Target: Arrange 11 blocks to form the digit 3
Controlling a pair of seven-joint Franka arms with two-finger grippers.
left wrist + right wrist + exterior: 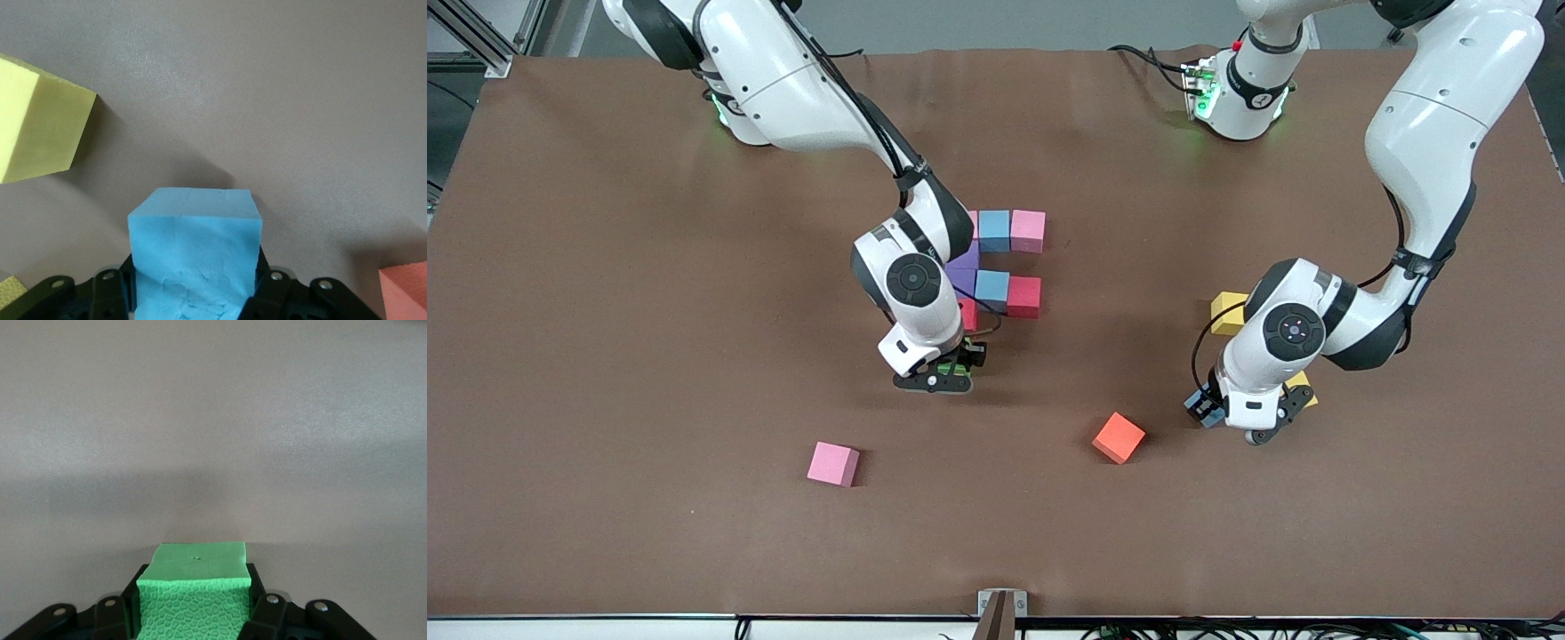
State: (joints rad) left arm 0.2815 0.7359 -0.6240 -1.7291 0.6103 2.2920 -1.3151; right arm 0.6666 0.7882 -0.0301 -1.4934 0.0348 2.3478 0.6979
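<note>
high front view, two close wrist views

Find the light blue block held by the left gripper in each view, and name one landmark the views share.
Front view: light blue block in the left gripper, beside the orange block.
Left wrist view: block low at centre, between the fingers.
Right wrist view: not in it.
Shared landmark: orange block, front and left wrist views.

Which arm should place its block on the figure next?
Right, probably. Its pincer holds the green block right beside the partial figure; the left pincer, gripping a light blue block, sits near the yellow cubes.
</note>
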